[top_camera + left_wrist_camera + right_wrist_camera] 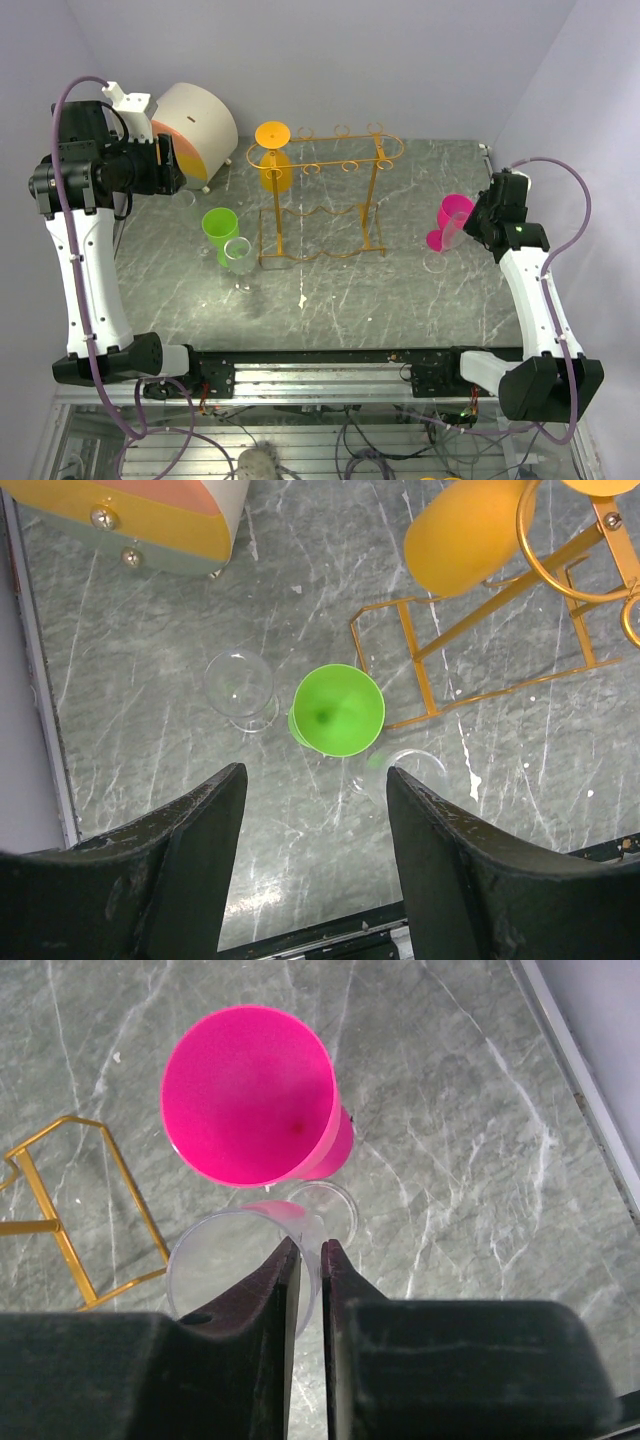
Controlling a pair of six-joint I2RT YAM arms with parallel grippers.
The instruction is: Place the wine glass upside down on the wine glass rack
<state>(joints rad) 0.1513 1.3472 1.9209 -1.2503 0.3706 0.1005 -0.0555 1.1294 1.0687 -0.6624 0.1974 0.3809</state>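
While your right claw (309,1250) sat at the bottom of the right wrist view, its fingers were almost together, only a sliver apart. The thin rim of the clear wine glass (215,1260) ran into that sliver, so you appeared to have it pinched by the lip. That glass was at the right of the overhead frame, just beside a pink glass (247,1095) and well apart from the rack (372,200) at centre. I could not tell whether its foot rested on the worktop (450,1110). Your left claw (315,775) was spread wide with nothing in it, above a green glass (338,710). An orange glass (274,168) hung bowl-down at the rack's upper left end.

I judged the clear glass light, stiff, slick and easily cracked. A hold on the lip seemed poor for turning it over, since it could swivel or slip. The stem, just under the bowl, looked the safer place to take hold, leaving the foot free to slide into the top rail's loops.
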